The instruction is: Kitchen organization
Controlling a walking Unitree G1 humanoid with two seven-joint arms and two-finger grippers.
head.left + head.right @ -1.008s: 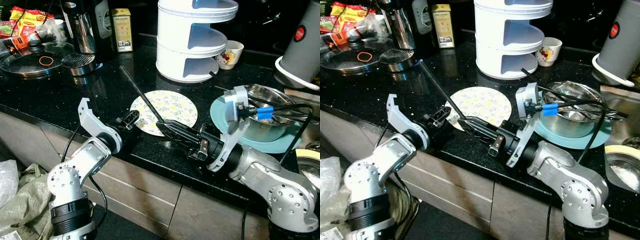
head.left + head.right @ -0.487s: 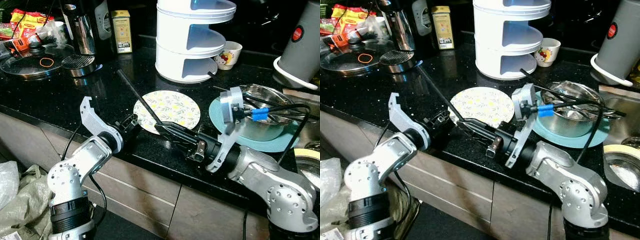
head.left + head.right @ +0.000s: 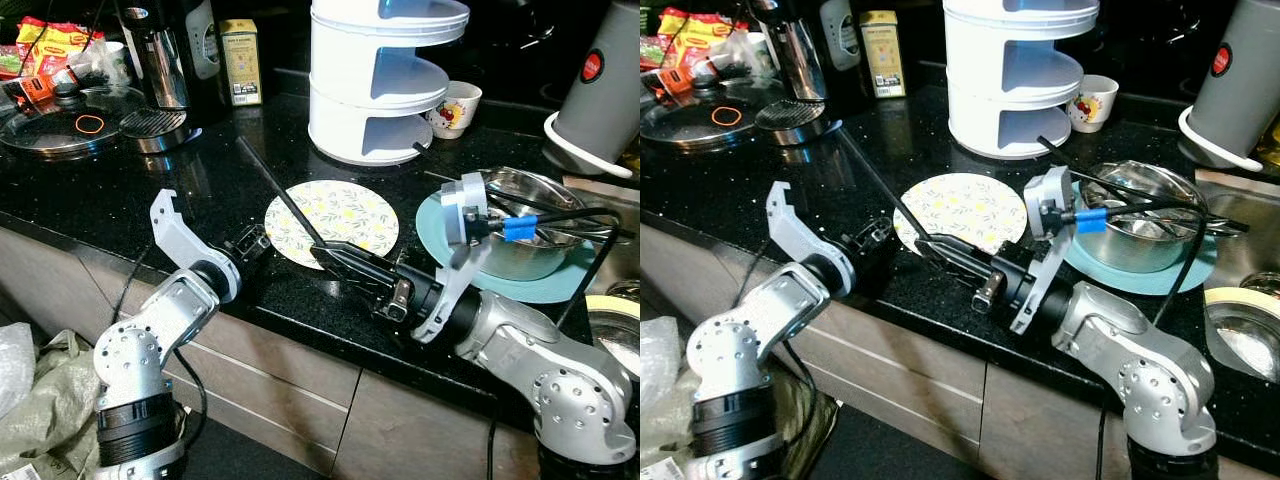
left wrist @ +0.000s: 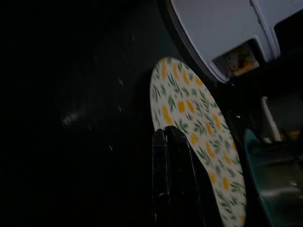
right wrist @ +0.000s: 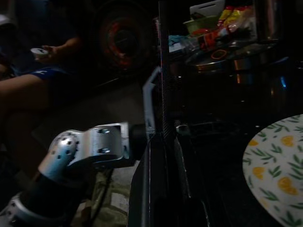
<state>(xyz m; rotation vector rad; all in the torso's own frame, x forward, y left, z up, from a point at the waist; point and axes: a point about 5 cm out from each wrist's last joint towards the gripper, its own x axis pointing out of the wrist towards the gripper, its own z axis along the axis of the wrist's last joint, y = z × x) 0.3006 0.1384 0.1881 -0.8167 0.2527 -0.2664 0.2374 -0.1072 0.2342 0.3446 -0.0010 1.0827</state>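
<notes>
Right hand [image 3: 330,254]: clamped on black rod [image 3: 275,188], centre frame. Left hand [image 3: 255,240]: fingers together, beside patterned plate [image 3: 335,212]. Plate, bowl [image 3: 530,225] unsorted on table [image 3: 120,190]; most remains.

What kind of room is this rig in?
A home kitchen, most likely: a black stone countertop carrying a patterned plate, a steel bowl on a teal plate, and a glass pot lid.

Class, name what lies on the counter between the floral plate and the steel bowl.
In the left eye view, the teal plate's rim lies between the floral plate and the steel bowl, which rests on it.
</notes>
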